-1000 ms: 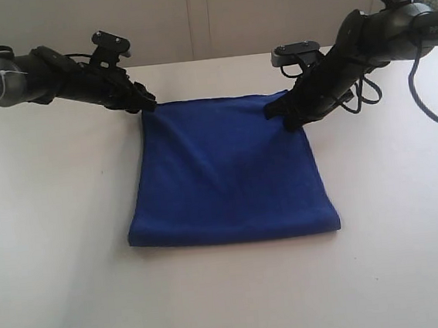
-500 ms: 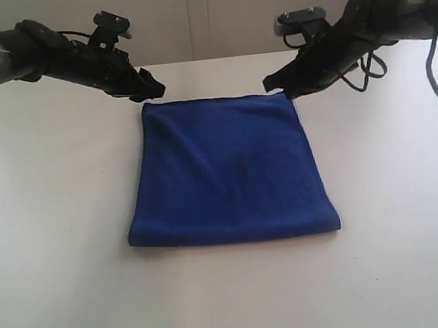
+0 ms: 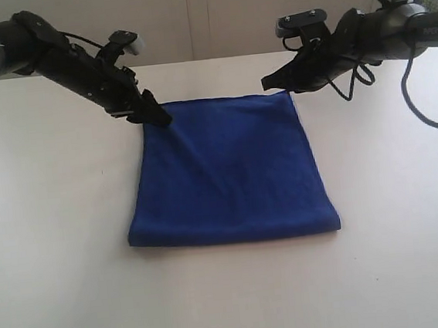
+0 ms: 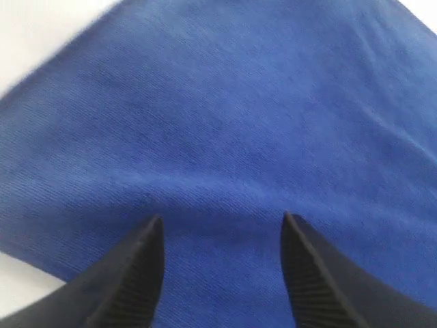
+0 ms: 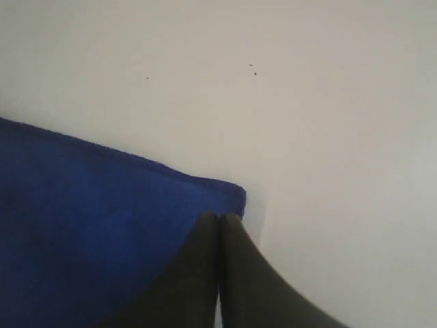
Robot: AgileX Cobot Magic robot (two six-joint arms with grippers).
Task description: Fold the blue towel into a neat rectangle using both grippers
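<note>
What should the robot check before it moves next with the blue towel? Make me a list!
1. Blue towel lying flat on the table: ok.
2. Left end effector open over the towel's far left corner: ok.
3. Right end effector open to grab: not ok, it is shut at the far right corner.
4. Left end effector touching the cloth: cannot tell.
5. Towel edges roughly straight: ok.
</note>
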